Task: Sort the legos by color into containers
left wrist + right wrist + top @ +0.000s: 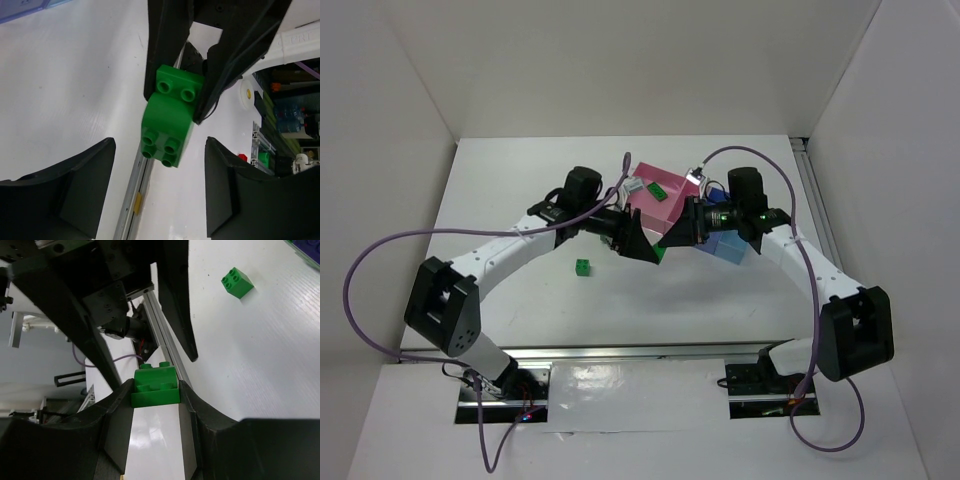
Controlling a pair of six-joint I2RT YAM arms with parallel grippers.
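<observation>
Glossy green plastic lego, matt black plastic right gripper, smooth, faintly glossy white table.

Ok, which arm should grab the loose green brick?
Left, likely: the left gripper is open and empty, the loose green brick lies near its arm, and the right gripper is shut on the held green brick.

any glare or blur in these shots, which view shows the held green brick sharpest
Left wrist view: green brick sharpest, studs clear; the room behind is slightly soft. Right wrist view: brick sharp too, partly shaded in the right gripper. Top view: soft even light, glare only on the shiny plate between the arm bases; brick barely shows.
</observation>
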